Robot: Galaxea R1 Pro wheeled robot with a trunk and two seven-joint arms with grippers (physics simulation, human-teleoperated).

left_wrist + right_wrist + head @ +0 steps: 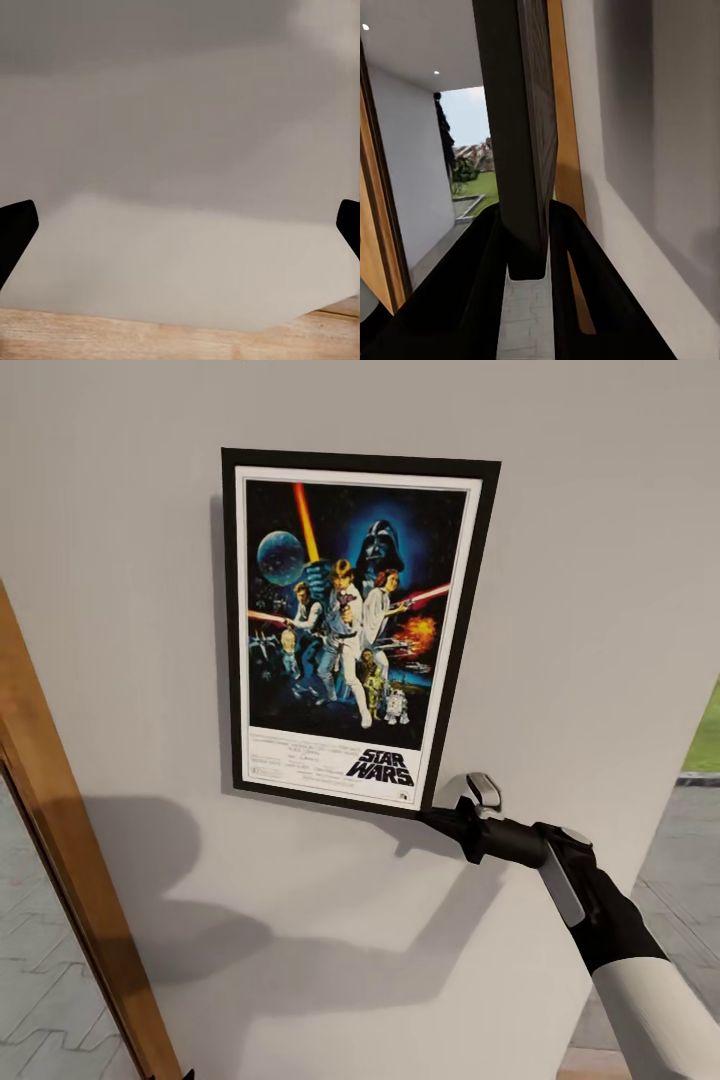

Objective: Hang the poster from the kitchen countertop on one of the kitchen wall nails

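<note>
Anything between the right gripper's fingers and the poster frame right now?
Nothing: in the right wrist view the right gripper is clamped directly on the poster edge. The head view shows that grip at its lower right corner.

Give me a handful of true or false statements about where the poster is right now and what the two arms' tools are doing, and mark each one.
1. The poster is up against the grey wall. True.
2. The right tool grips the poster at its top edge. False: it holds the bottom corner, next to the "STAR WARS" title.
3. In the right wrist view, the frame's edge sits between the tool's two fingers. True.
4. The left tool is clamped on the poster. False: its fingertips stand wide apart with nothing between them, facing a grey surface.
5. The poster hangs upside down. False: the title reads upright along its bottom.
</note>
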